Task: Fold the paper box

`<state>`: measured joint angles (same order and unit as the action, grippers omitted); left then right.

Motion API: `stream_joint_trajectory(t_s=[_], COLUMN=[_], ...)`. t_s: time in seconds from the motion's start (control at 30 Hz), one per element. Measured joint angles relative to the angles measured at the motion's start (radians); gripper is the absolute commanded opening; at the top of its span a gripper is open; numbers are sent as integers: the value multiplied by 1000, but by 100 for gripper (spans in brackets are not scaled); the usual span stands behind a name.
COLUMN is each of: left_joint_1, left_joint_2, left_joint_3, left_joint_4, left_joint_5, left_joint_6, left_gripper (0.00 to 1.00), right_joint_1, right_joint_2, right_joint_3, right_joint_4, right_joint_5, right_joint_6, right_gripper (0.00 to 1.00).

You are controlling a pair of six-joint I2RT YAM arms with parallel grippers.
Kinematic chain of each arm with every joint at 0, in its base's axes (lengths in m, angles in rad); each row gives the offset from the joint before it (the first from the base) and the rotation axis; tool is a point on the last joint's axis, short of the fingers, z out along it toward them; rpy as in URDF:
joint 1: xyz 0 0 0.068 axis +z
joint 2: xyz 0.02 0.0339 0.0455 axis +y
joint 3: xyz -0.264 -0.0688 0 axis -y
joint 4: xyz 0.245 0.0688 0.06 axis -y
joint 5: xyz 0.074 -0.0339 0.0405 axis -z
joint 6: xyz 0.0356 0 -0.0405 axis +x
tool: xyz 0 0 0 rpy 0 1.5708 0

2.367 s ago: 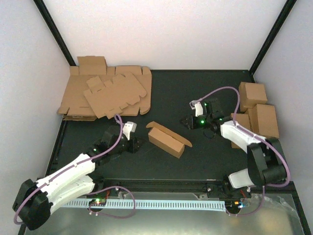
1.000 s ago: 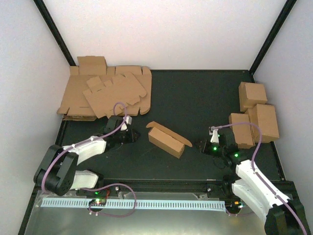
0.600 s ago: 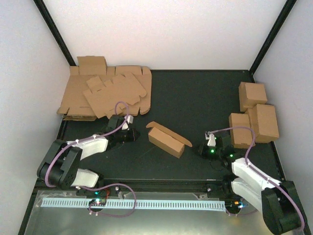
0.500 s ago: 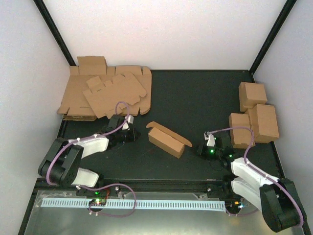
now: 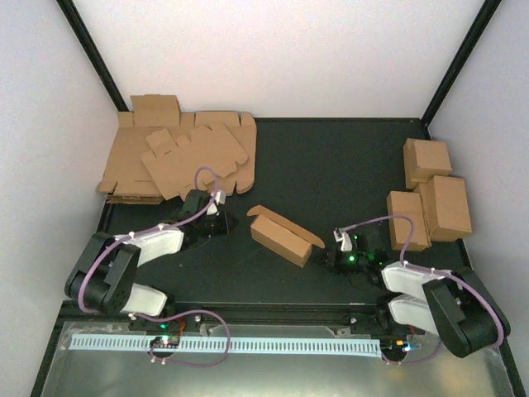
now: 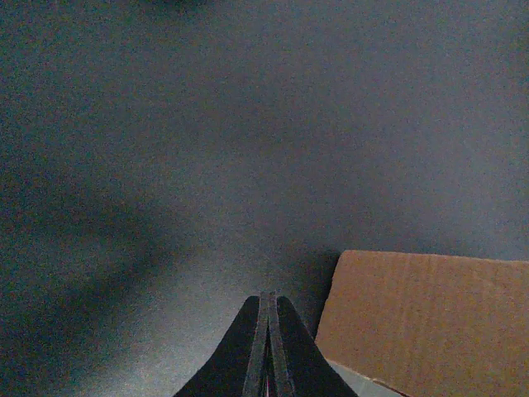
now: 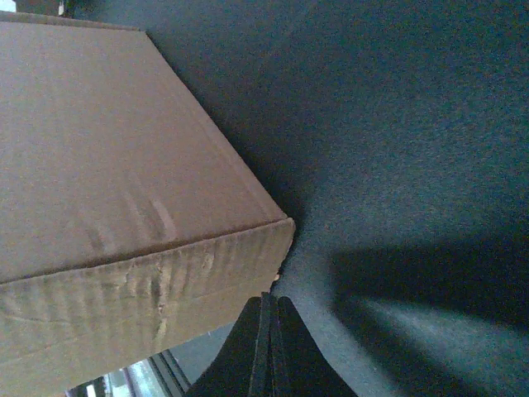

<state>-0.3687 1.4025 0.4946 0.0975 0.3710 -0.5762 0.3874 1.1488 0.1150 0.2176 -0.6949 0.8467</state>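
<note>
The paper box (image 5: pixel 279 236) lies mid-table, a small oblong brown carton with its lid flap raised along the far side. My left gripper (image 5: pixel 221 222) rests low on the mat a short way left of it, shut and empty. In the left wrist view the shut fingertips (image 6: pixel 269 299) point past a corner of the paper box (image 6: pixel 426 318). My right gripper (image 5: pixel 331 252) sits just off the carton's right end, also shut and empty. In the right wrist view its fingertips (image 7: pixel 269 301) stand just below the corner of the paper box (image 7: pixel 107 182); whether they touch it is unclear.
A thick heap of flat cardboard blanks (image 5: pixel 178 157) fills the back left corner. Three folded boxes (image 5: pixel 434 194) stand by the right wall. A white ribbed strip (image 5: pixel 248 343) runs along the front edge between the arm bases. Walls close three sides.
Both grippers have closed from partly open. The right arm folded back and its gripper moved toward the front, staying off the box's right end. The left arm drew back, its gripper staying left of the box.
</note>
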Motion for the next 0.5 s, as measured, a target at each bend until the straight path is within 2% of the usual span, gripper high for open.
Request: stream_joint_trajectory(t_s=[0.33, 0.5], left_joint_1=[9, 10], left_joint_2=[-49, -63], left_joint_3=[3, 3], left_joint_4=[-26, -43], left_joint_5=[-8, -10], left_joint_6=[16, 24], left_gripper=[2, 1], right_joint_1=[24, 27], right_joint_2=[171, 164], right_joint_3=[-3, -10], right_joint_4=[167, 182], right_joint_5=[-64, -76], right_joint_6=[41, 47], right_gripper=[2, 2])
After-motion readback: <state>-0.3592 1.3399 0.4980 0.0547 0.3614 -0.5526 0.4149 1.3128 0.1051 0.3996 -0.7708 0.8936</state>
